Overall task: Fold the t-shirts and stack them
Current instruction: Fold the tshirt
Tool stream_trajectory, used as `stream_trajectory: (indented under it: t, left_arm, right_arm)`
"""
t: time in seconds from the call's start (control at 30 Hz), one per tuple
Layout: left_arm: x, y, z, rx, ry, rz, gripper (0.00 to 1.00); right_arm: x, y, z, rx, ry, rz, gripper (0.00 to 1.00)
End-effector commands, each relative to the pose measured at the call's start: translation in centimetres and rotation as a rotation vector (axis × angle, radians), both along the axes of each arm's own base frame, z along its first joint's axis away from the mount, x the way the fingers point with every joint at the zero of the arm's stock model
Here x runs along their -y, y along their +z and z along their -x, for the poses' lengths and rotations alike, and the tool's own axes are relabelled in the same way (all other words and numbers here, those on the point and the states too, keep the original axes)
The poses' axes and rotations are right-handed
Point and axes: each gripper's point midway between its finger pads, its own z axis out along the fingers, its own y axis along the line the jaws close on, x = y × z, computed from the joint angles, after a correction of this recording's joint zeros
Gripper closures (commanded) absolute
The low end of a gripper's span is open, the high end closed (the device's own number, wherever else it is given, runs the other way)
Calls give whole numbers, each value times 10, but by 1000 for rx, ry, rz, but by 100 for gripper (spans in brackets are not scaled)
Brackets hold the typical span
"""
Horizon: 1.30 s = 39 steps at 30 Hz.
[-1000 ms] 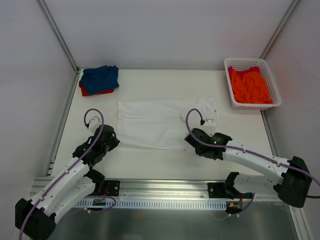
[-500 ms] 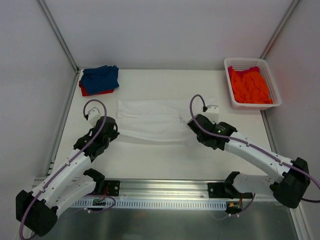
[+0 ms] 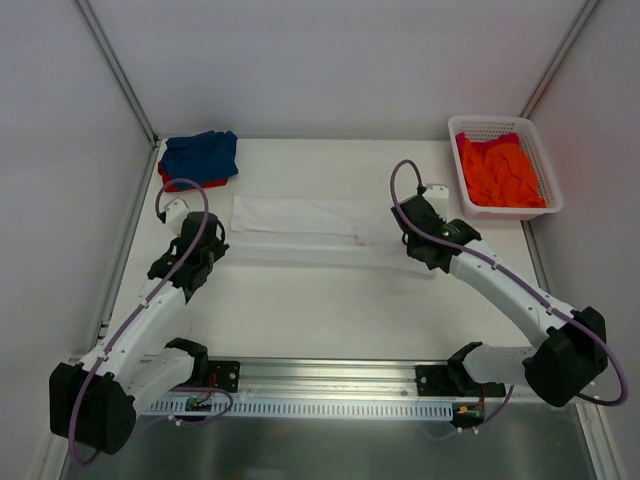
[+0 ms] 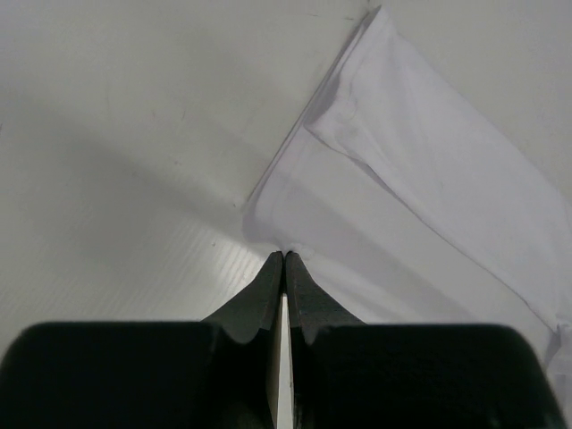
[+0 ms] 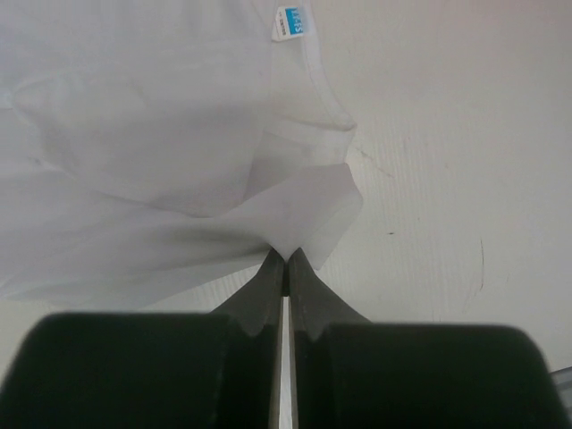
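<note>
White t-shirt (image 3: 300,228) is lying long and flat across the middle of the table (image 3: 320,320), and both arms are holding its near edge. The left pincer (image 4: 283,261) is squeezing tight on the near left corner, and the right pincer (image 5: 285,261) is squeezing tight on a thin flap at the near right side. Each one is taking an end, I think so the cloth is pulling straight and can fold over evenly. A little blue label (image 5: 289,21) is showing near the neck. The blue t-shirt (image 3: 202,153) is sitting folded on the red t-shirt (image 3: 190,184) in the far left corner, so that is looking like the stack. The orange t-shirt (image 3: 498,172) is waiting in the white basket (image 3: 470,125) at the far right. Nothing is lying in the way of the fold, but the basket is sitting near the right arm.
</note>
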Motion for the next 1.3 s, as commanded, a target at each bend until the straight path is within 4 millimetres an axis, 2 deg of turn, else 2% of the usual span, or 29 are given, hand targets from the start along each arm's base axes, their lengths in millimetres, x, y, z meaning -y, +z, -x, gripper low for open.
stream_trajectory:
  t: [0.0, 0.17, 0.2, 0.23, 0.3, 0.4, 0.47, 0.53, 0.57, 0.87, 0.93, 0.97, 1.27]
  left_arm:
    - [-1, 16, -20, 49, -13, -11, 100]
    - [0, 21, -34, 60, -19, -21, 100]
    - [1, 23, -40, 66, -20, -22, 100]
    - [0, 23, -43, 64, -20, -24, 100]
    - [1, 29, -53, 84, -22, -22, 100]
    - [2, 29, -67, 77, -22, -26, 100]
    - [0, 35, -76, 91, -17, -26, 100]
    - [0, 31, -84, 83, -18, -28, 100]
    - [-1, 33, -89, 86, -15, -25, 100]
    - [-7, 13, -120, 49, -5, -25, 100]
    - [-7, 13, -127, 53, -5, -21, 100]
    - [-6, 5, -130, 37, -7, -19, 100]
    - [-3, -16, -160, 5, -17, -18, 100]
  right_arm:
    - [-5, 23, -28, 59, 27, -11, 100]
    - [-10, 31, -51, 81, 29, -21, 100]
    - [-10, 26, -56, 64, 32, -10, 100]
    - [-12, 33, -62, 79, 34, -15, 100]
    - [-15, 34, -71, 81, 36, -15, 100]
    - [-16, 28, -88, 61, 39, 0, 100]
    - [-17, 33, -99, 76, 36, -5, 100]
    - [-15, 27, -108, 59, 33, 4, 100]
    - [-15, 32, -115, 72, 28, -3, 100]
    - [-8, 18, -160, 41, 3, -18, 100]
    - [-7, 16, -166, 38, 0, -19, 100]
    - [-7, 13, -171, 33, -2, -19, 100]
    - [-7, -9, -197, -4, -12, -25, 100]
